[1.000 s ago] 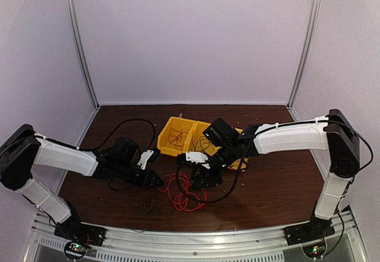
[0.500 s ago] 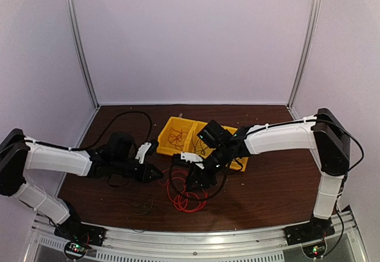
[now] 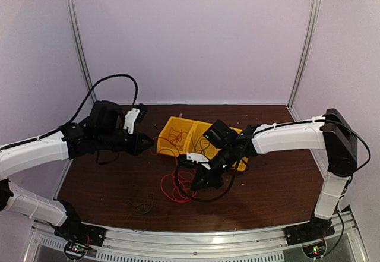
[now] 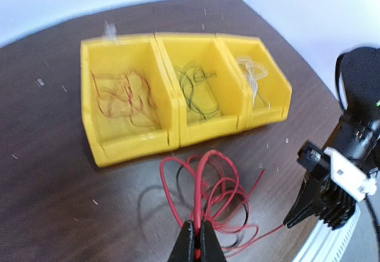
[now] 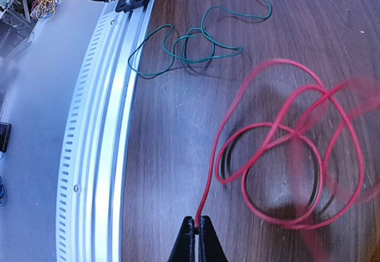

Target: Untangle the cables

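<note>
The cables form a red clump (image 4: 221, 198), lying on the table in front of the bins. My left gripper (image 4: 196, 239) is shut on a red loop of that clump and held raised at the left (image 3: 147, 144). My right gripper (image 5: 196, 224) is shut on one red cable end, low beside the clump (image 3: 192, 184). Red loops (image 5: 285, 155) spread out ahead of it. A separate green cable (image 5: 190, 48) lies loose near the front rail.
Three joined yellow bins (image 4: 166, 134) stand behind the clump, holding red wires (image 4: 124, 95), green wires (image 4: 196, 87) and white wires (image 4: 252, 78). The slotted metal rail (image 5: 95, 155) runs along the table's front edge. A thick black arm cable (image 3: 113, 79) arches over the left arm.
My left arm has lifted up and back to the left, pulling a red loop from the clump. The right gripper has shut on a red cable end.
</note>
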{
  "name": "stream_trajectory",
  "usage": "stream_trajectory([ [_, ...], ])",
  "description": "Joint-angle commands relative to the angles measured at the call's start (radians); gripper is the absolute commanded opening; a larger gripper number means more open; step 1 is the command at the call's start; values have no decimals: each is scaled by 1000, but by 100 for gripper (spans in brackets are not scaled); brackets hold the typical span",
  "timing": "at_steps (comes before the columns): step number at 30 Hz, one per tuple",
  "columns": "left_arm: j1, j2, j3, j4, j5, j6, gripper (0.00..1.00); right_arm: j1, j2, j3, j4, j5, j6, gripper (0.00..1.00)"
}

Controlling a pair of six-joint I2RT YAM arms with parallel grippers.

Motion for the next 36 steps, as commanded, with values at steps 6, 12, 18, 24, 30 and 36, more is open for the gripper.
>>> stream_trajectory([
  [6, 44, -137, 555, -386, -511, 193, 0, -238, -259, -241, -156, 19, -148, 0],
  [12, 44, -106, 779, -420, -608, 263, 0, -408, -319, -290, -220, 65, -248, 0],
  [18, 44, -48, 820, -388, -473, 257, 0, -421, -383, -304, -301, 40, -334, 11],
  [24, 44, -27, 691, -265, -292, 217, 0, -421, -464, -221, -419, -91, -378, 38],
  [30, 44, 25, 584, -130, -197, 172, 0, -426, -535, -188, -319, -100, -272, 40],
  [36, 44, 115, 561, -42, -128, 157, 0, -485, -573, -298, -1, -34, -76, 40],
])
